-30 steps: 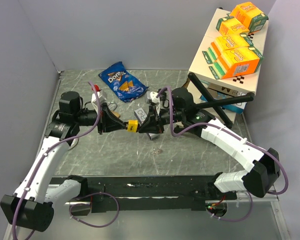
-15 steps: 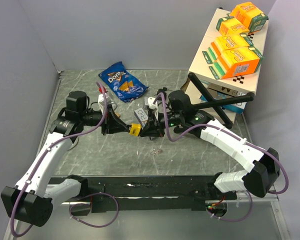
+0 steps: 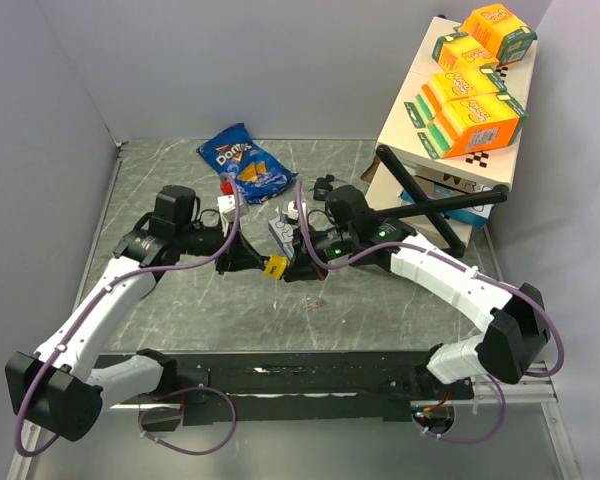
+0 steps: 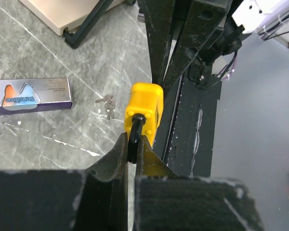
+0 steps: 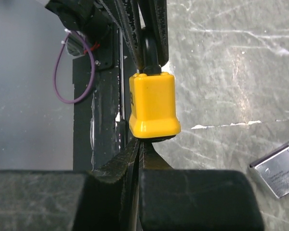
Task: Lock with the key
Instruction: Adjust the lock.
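A yellow padlock (image 3: pixel 276 266) hangs in the air between my two grippers above the middle of the table. My left gripper (image 3: pixel 252 262) is shut on its black shackle (image 4: pixel 135 132), with the lock body (image 4: pixel 143 108) just beyond the fingertips. My right gripper (image 3: pixel 298 268) is shut on a thin key at the lock's bottom face (image 5: pixel 153 103). Only a dark sliver of the key (image 5: pixel 156 139) shows under the lock. The two grippers face each other in line.
A small bunch of spare keys (image 3: pixel 315 300) lies on the table below the lock. A toothpaste box (image 4: pixel 29 96) lies near it. A Doritos bag (image 3: pixel 242 165) is at the back. A carton with orange boxes (image 3: pixel 450 130) and a black stand (image 3: pixel 430 205) stand at the right.
Both grippers and the padlock have shifted right and toward the near edge. The left arm has stretched further right. The grips look unchanged.
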Available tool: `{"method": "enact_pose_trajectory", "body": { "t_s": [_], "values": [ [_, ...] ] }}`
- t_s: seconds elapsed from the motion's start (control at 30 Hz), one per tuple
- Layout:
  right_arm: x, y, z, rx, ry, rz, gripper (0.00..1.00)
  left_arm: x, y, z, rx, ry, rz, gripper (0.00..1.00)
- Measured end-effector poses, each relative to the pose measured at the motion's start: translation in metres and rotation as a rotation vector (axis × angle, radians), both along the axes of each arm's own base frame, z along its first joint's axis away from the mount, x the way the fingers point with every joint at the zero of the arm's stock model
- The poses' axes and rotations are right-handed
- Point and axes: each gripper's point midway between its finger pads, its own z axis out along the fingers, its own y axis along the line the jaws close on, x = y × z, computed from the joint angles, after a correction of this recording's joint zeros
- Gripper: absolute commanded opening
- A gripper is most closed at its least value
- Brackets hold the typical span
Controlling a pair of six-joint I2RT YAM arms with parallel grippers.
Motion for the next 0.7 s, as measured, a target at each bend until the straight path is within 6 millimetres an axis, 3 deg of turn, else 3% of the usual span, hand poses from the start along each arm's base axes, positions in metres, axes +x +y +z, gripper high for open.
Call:
{"method": "enact_pose_trajectory", "body": {
  "t_s": [0.13, 0.17, 0.27, 0.37, 0.53, 0.7],
  "values": [
    [0.0, -0.002, -0.003, -0.016, -0.002, -0.004, 0.14, -0.001, -0.002, 0.0, 0.013, -0.014, -0.006, 0.01],
    [0.0, -0.002, -0.004, -0.016, -0.007, -0.003, 0.28, -0.001, -0.002, 0.0, 0.015, -0.013, -0.007, 0.01],
    [0.001, -0.004, -0.005, -0.016, -0.016, -0.004, 0.56, -0.001, -0.002, 0.0, 0.018, -0.011, -0.009, 0.01],
    [0.003, -0.007, -0.001, 0.025, -0.068, -0.008, 0.71, 0.003, 0.001, -0.002, 0.005, 0.029, -0.008, 0.01],
    [0.001, -0.024, 0.022, 0.1, -0.222, -0.056, 0.83, 0.011, 0.009, -0.018, 0.001, 0.181, 0.014, 0.01],
    [0.015, -0.024, 0.037, 0.119, -0.339, -0.121, 0.86, 0.009, 0.006, -0.012, -0.031, 0.269, 0.032, 0.01]
  ]
}}
